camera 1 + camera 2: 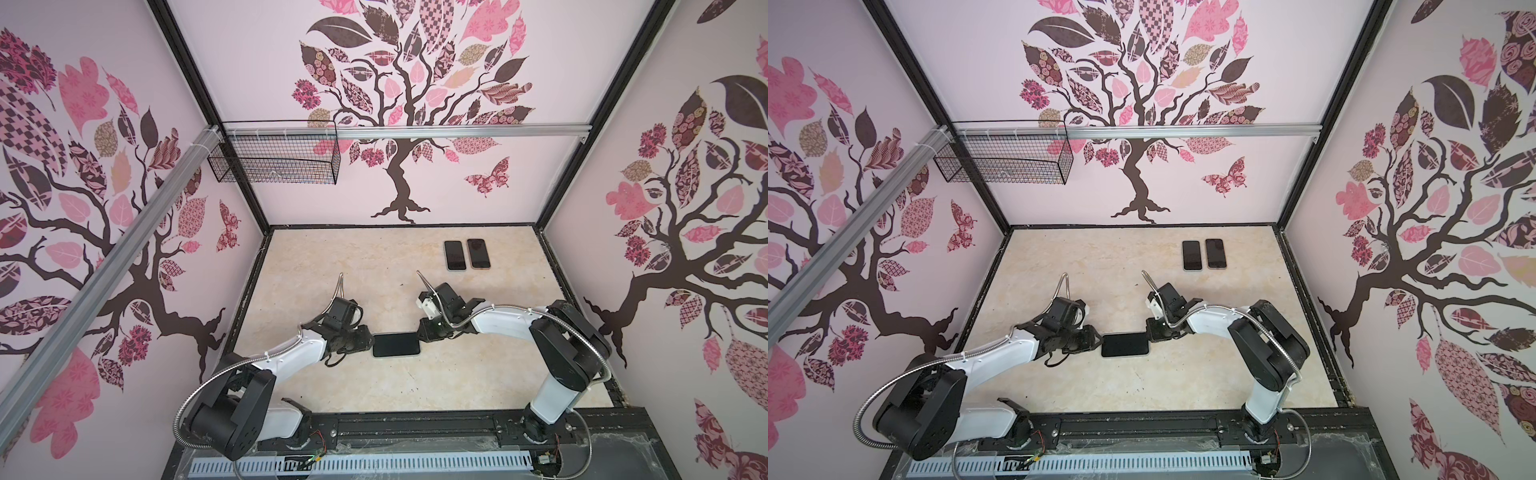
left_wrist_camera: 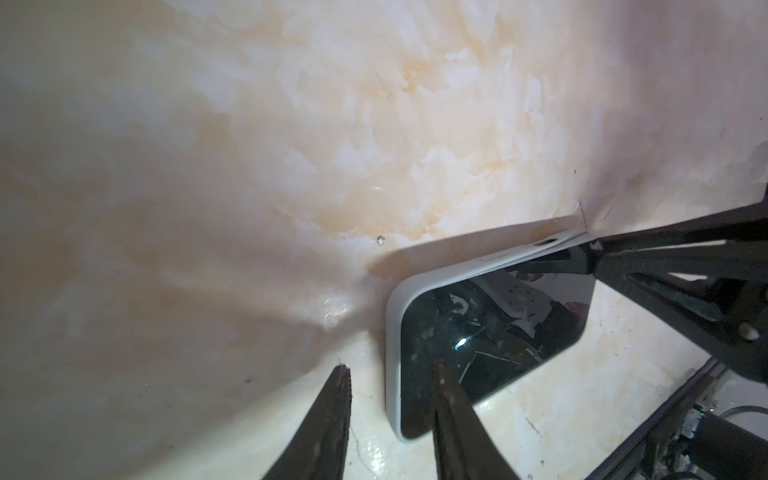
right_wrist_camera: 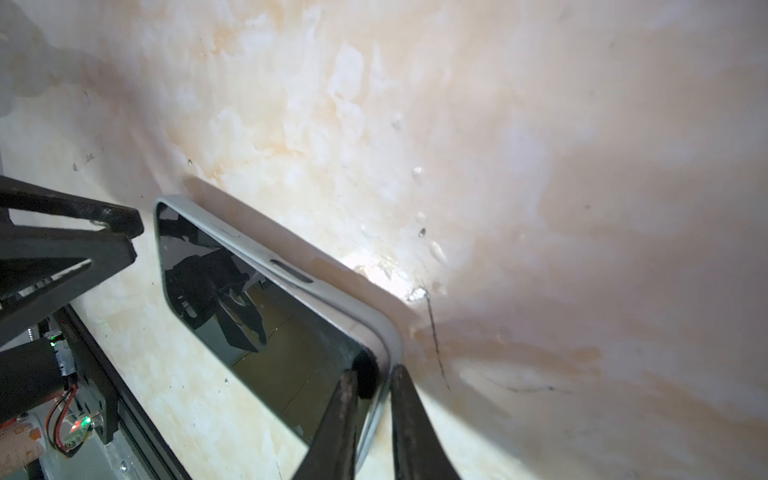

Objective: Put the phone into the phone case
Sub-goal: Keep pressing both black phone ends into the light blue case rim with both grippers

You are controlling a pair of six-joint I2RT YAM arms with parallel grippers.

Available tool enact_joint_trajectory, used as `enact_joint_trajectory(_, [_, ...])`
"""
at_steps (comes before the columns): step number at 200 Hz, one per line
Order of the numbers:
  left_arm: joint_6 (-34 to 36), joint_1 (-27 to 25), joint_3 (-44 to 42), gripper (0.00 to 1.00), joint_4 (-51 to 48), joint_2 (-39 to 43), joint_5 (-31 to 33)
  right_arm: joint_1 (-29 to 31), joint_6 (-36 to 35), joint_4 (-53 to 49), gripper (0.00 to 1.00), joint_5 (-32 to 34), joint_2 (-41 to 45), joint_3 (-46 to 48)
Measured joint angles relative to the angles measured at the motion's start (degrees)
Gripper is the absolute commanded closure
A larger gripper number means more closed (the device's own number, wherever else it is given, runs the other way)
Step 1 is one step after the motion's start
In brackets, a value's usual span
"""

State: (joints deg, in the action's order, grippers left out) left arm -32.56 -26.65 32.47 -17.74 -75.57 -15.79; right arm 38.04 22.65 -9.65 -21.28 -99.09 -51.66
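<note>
A black-screened phone (image 1: 395, 345) (image 1: 1125, 345) lies flat mid-table inside a pale grey phone case (image 2: 392, 316) (image 3: 332, 291). My left gripper (image 1: 372, 342) (image 1: 1101, 343) (image 2: 390, 365) is open at the short left end. One finger rests over the screen (image 2: 498, 332) and the other stands outside the case rim, clear of it. My right gripper (image 1: 419, 336) (image 1: 1148, 334) (image 3: 374, 371) is part open astride the case rim at the far right corner, one finger over the glass (image 3: 257, 299) and one outside. Near that corner the rim stands slightly away from the phone's edge.
Two more dark phones (image 1: 455, 255) (image 1: 478, 253) lie side by side at the back right of the marble tabletop (image 1: 332, 266). A black wire basket (image 1: 274, 158) hangs on the back wall at the left. Black frame rails edge the table.
</note>
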Motion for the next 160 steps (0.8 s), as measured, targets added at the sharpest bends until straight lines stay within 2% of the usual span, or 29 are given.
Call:
enact_joint_trajectory(91, [1.07, 0.00, 0.00, 0.61, -3.39, 0.09, 3.28, 0.02, -0.57, -0.44, 0.82, 0.17, -0.24, -0.50])
enact_joint_trajectory(160, [2.01, 0.00, 0.00, 0.71, -2.19, -2.10, 1.55, 0.02, -0.74, -0.46, 0.82, 0.20, -0.24, -0.55])
